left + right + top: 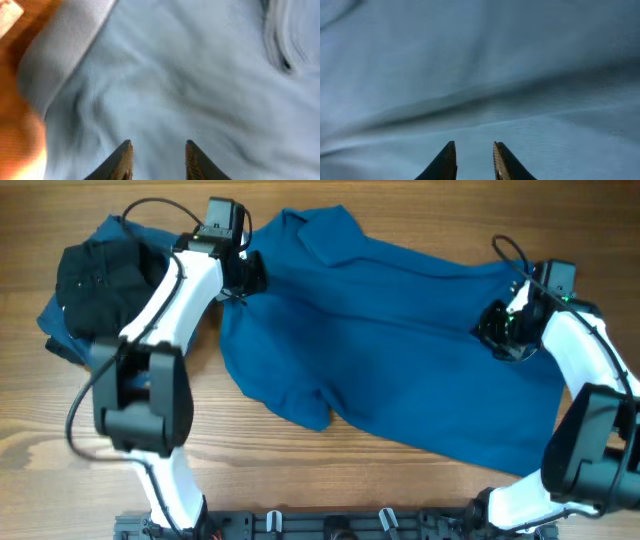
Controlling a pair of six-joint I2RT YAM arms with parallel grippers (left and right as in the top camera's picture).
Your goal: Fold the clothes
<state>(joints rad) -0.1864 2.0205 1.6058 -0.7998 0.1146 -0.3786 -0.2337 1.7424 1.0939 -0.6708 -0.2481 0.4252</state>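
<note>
Left gripper (159, 146): jaws apart with a moderate gap. Cloth shows through the gap and nothing is pinched. It sits low over the polo shirt (380, 370) at the far left shoulder, just beside the collar (320, 235). In the left wrist view a ribbed band (65, 45) runs along the shirt's edge, with bare table (12, 105) beyond it to the left.

Right gripper (474, 146): jaws apart, with a narrower gap than the left. No fold is seen between them. It is over the right side of the shirt, and long creases cross its view.

Location: the shirt lies spread across the middle and right of the table, rumpled, with a bunched corner (310, 415) at near centre.

Step, my judgement: take two holds on the shirt to flatten it or make the first fold.
- Each jaw should come down onto a raised crease or the very edge. Flat cloth gives nothing to bite.
- The left should take the banded edge, not the mid-panel.
- Lift both sides together, low and level, or the slack will drag into new wrinkles.

Edges and room:
- The black garment (100, 275) lies on a darker blue one (55, 325) at far left, just beside the left arm. A leftward sweep could snag that pile.
- The shirt's near right hem runs under the right arm, so there is little slack there.
- Open wood lies at near centre and near left, which is the best side to fold toward.
</note>
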